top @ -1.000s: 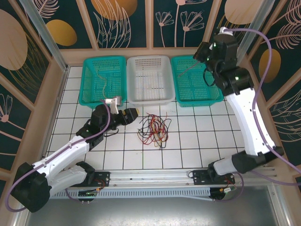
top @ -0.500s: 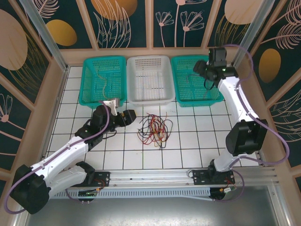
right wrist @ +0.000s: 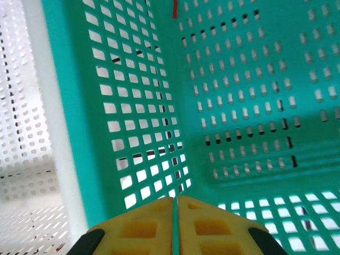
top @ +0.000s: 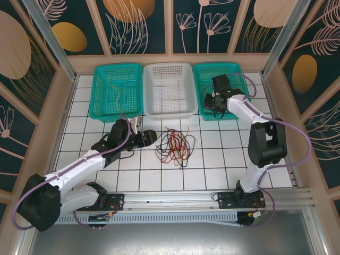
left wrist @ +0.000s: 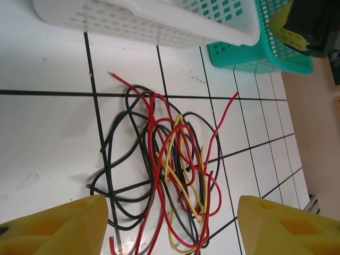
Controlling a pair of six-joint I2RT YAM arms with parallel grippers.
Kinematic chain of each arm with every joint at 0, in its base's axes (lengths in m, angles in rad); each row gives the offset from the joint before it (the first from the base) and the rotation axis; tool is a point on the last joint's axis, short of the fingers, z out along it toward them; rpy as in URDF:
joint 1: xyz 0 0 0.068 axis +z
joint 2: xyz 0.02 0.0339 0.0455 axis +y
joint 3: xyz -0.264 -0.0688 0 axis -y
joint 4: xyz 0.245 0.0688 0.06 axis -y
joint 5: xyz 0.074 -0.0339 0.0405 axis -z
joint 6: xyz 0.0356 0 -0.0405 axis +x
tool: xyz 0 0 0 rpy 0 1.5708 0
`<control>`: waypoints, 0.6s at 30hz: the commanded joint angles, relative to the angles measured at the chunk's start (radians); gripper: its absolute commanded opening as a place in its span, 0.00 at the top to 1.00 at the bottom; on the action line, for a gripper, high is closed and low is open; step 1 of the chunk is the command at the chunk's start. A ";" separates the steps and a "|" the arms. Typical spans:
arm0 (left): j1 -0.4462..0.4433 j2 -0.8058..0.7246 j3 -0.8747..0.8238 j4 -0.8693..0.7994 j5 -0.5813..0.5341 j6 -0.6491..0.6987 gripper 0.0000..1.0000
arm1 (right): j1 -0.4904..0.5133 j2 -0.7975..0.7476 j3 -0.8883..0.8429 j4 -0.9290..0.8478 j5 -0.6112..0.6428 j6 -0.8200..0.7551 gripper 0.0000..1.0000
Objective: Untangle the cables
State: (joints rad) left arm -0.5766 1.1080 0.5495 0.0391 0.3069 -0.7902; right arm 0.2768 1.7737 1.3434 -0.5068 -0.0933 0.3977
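Sprawling red/blk/yel cables [top: 174, 146], one loose knot

Along the far edge of the white tiled table [top: 212, 159], a white perforated plastic basket [top: 169, 65] sat between a left teal perforated plastic basket [top: 119, 66] and a right teal perforated plastic basket [top: 204, 65].

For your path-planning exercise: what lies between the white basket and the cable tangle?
Bare white tile with black grid lines, nothing else. The left wrist view shows it between the basket and the cables.
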 commanded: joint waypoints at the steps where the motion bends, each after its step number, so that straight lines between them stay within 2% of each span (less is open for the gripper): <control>1: -0.008 -0.009 -0.010 -0.036 0.025 0.008 0.35 | 0.002 0.041 0.002 0.038 -0.058 -0.007 0.91; 14: -0.007 0.006 -0.014 -0.038 0.009 0.012 0.35 | 0.017 0.062 0.020 0.054 -0.100 -0.007 0.92; 18: -0.008 0.016 -0.016 -0.036 0.011 0.010 0.34 | 0.017 0.042 0.044 0.012 -0.003 -0.008 0.92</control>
State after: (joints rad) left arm -0.5766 1.1130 0.5484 0.0170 0.3069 -0.7895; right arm 0.2821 1.8397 1.3495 -0.4778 -0.1474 0.3981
